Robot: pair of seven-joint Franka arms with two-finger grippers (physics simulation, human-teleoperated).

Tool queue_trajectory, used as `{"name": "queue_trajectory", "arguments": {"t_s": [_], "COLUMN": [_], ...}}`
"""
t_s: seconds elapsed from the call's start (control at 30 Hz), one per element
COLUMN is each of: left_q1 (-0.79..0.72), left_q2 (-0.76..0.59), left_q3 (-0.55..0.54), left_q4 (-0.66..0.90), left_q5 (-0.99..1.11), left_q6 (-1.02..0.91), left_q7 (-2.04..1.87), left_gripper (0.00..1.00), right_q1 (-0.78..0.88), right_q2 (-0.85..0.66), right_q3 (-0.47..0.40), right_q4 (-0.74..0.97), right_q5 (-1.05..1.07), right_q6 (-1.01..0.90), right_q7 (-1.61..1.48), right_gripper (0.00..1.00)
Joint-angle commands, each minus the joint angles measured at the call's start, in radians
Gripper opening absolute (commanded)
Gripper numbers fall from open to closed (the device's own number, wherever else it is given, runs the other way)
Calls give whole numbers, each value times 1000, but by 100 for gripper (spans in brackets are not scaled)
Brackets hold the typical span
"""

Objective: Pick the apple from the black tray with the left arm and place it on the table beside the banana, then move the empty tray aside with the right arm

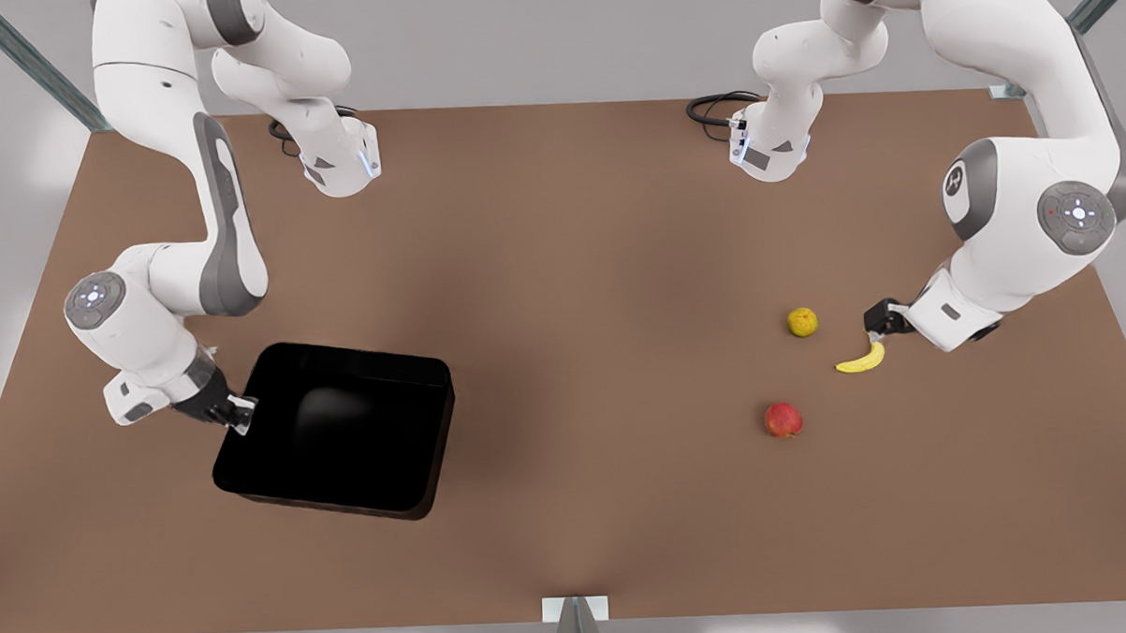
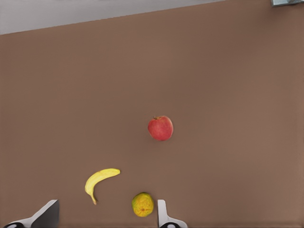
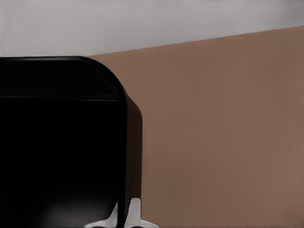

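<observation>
A: Which items are lying outside the procedure?
B: One round yellow-green fruit point(image 1: 802, 322) is resting on the brown surface. Black cables point(image 1: 713, 111) are looping at the far edge. Grey metal struts point(image 1: 30, 63) are framing the corners.

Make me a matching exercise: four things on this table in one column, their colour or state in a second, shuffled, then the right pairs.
Things:
1. apple
2. black tray
3. banana
4. right gripper

States:
A. empty, its wall gripped
B. curved, yellow, near the left gripper
C. red, lying on the table
D. fingers shut on the tray's wall

Pairs: 1-C, 2-A, 3-B, 4-D
</observation>
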Motion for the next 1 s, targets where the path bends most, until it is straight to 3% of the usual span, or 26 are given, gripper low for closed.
{"name": "queue_trajectory", "arguments": {"t_s": [0.0,0.17,0.33,0.47,0.5,0.53,0.57,0.63,0.73,0.8,0.87,0.93,0.97], "left_q1": [3,3,3,-9,-9,-9,-9,-9,-9,-9,-8,-6,-8], "left_q2": [1,1,5,7,8,8,8,8,7,8,8,8,8], "left_q3": [1,4,4,1,1,1,1,1,1,1,2,2,2], "left_q4": [3,17,18,18,18,20,18,18,18,18,20,20,20], "left_q5": [4,-5,-5,4,4,4,4,4,4,2,2,2,2], "left_q6": [-13,-13,-8,39,39,39,39,39,39,39,39,39,39], "left_q7": [-25,-28,-57,-44,-44,-48,-51,-54,-54,-54,-51,-49,-49], "left_gripper": [100,100,100,100,100,100,100,100,100,100,100,100,100], "right_q1": [-26,-152,-185,-184,-184,-184,-184,-184,-178,-80,-18,-18,-24], "right_q2": [4,161,326,377,377,376,373,353,223,83,52,20,15], "right_q3": [1,1,3,1,1,1,1,1,13,13,10,7,-16], "right_q4": [28,124,225,266,266,266,274,277,277,278,280,283,283], "right_q5": [38,269,345,344,344,344,345,353,336,166,145,-108,-127], "right_q6": [-22,-24,-24,-16,-15,-15,-16,-24,-197,-323,-403,-479,-505], "right_q7": [-1024,-1456,-1604,-1585,-1581,-1542,-1526,-1458,-1245,-741,-217,-120,-139], "right_gripper": [7,6,6,7,12,47,67,98,100,100,100,100,100]}}
